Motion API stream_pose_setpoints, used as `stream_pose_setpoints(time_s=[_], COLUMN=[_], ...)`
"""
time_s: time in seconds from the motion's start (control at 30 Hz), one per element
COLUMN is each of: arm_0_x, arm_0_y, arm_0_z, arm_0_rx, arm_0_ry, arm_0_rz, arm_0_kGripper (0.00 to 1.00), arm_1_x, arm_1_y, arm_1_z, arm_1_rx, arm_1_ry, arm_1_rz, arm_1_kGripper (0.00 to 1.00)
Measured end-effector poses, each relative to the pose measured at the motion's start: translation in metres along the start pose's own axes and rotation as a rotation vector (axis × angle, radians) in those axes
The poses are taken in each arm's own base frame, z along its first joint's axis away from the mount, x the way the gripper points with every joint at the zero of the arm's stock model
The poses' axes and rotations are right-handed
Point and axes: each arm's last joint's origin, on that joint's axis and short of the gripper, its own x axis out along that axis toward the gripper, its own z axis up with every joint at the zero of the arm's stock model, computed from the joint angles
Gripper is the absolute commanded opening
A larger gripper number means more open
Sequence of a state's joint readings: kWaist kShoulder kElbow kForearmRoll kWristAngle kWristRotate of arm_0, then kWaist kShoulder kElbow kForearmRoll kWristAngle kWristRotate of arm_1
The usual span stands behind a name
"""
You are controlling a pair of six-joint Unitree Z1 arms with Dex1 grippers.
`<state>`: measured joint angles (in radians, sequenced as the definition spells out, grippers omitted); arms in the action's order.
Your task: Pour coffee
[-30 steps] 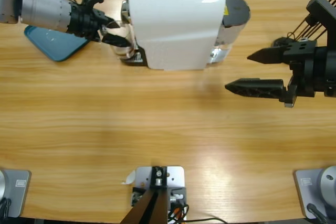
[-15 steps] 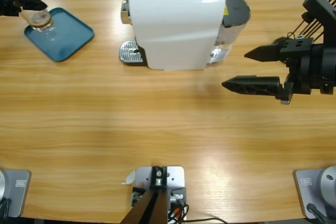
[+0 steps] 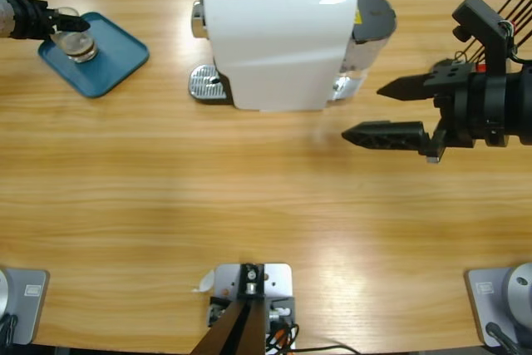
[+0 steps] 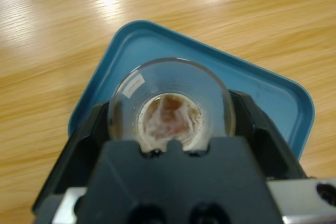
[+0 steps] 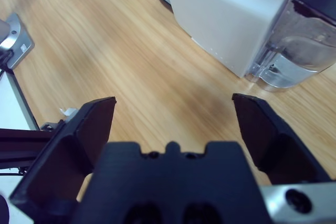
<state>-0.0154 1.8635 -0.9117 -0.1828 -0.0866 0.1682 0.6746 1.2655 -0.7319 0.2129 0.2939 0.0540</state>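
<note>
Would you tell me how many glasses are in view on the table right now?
1. The glass tumbler is over the blue tray at the table's far left corner, held by the left gripper. None shows elsewhere.

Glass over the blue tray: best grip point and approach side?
Grip the glass across its round side wall, coming in slanted downward from the table's left edge, as the left pincer does now. It is held just above the tray with coffee at the bottom, so a side-wall hold keeps it level.

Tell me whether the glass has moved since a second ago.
Yes. The glass, shut in the left gripper, went from the coffee machine's drip grate leftward to just above the blue tray.
</note>
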Motion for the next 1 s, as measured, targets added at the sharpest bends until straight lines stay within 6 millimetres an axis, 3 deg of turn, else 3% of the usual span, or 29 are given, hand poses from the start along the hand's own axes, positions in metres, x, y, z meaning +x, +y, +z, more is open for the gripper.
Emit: stream_pose_setpoints(time_s=[0.63,0.67,0.7,0.73,1.0], arm_0_x=[0.0090,0.0090,0.0090,0.0090,0.0090], arm_0_y=[-0.0063,-0.0063,-0.0063,-0.0064,-0.0064], arm_0_z=[0.0010,0.0010,0.0010,0.0010,0.0005], arm_0_rx=[0.012,0.012,0.012,0.012,-0.001], arm_0_ry=[0.002,0.002,0.002,0.002,0.003], arm_0_rz=[-0.023,-0.023,-0.023,-0.024,-0.024], arm_0_kGripper=[0.000,0.221,0.723,0.959,0.991], arm_1_x=[0.0061,0.0061,0.0061,0.0061,0.0056], arm_1_y=[-0.0019,-0.0019,-0.0018,-0.0018,-0.0027], arm_1_z=[0.0005,0.0005,0.0005,0.0005,0.0014], arm_1_rx=[0.006,0.006,0.006,0.006,0.009], arm_1_ry=[0.016,0.016,0.016,0.016,0.011], arm_1_rz=[0.001,0.002,0.003,0.004,0.007], arm_1_kGripper=[1.000,1.000,1.000,1.000,1.000])
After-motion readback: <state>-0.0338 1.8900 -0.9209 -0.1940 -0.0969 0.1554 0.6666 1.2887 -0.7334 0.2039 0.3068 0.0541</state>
